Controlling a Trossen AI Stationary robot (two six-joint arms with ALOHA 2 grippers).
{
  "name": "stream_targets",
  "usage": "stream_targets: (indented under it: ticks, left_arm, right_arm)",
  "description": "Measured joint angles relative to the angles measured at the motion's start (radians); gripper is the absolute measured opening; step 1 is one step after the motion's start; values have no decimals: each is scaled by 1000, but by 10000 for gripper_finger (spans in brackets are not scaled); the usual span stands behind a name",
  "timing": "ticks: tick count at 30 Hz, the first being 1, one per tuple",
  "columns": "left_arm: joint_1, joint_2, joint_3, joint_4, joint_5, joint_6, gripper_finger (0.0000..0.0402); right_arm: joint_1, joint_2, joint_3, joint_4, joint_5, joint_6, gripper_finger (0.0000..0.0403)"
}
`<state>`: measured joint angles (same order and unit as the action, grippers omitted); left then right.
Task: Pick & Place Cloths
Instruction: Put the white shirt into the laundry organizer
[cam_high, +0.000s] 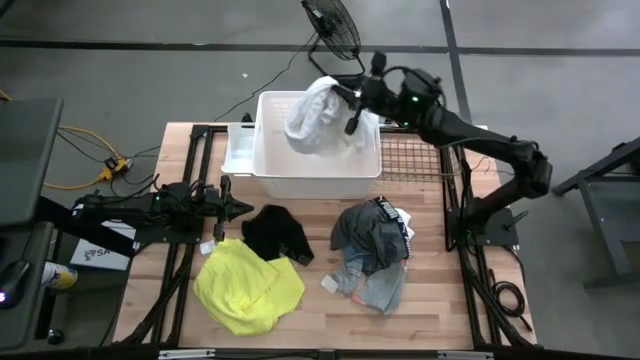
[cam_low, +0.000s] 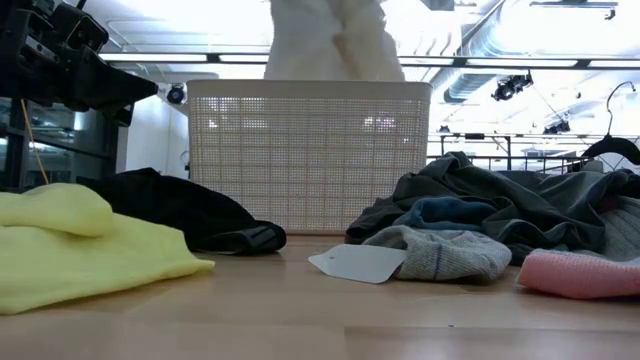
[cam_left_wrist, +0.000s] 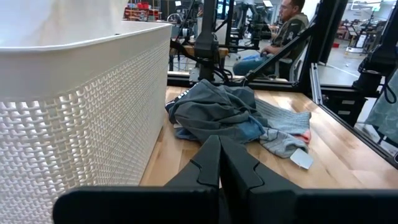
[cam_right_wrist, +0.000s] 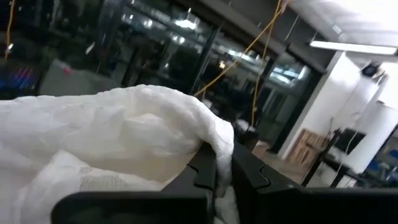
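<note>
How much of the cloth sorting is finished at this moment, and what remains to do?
Nothing can be seen lying in the white basket yet. In hand: the right gripper holds the large white cloth above the basket, jaws shut on it. Left on the table: the yellow cloth, the black cloth and the grey pile. The left gripper waits shut beside the black cloth.

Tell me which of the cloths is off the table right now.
The large white cloth. It hangs from the right gripper over the white basket, jaws shut on it. The yellow cloth, black cloth and grey pile all lie on the table.
</note>
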<state>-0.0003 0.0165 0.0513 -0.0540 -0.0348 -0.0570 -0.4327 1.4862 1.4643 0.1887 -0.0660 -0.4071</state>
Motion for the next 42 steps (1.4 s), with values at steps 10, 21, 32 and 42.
stream_targets:
  ticks: [10, 21, 32, 42]
  left_arm:
    - [0, 0, 0, 0, 0, 0, 1]
    - [0, 0, 0, 0, 0, 0, 1]
    - [0, 0, 0, 0, 0, 0, 1]
    - [0, 0, 0, 0, 0, 0, 1]
  right_arm:
    - [-62, 106, 0, -75, -43, 97, 10]
    - [-105, 222, 0, -223, -45, 254, 10]
    - [-104, 238, 0, -390, -125, 250, 10]
    - [-104, 238, -11, -479, -101, 254, 10]
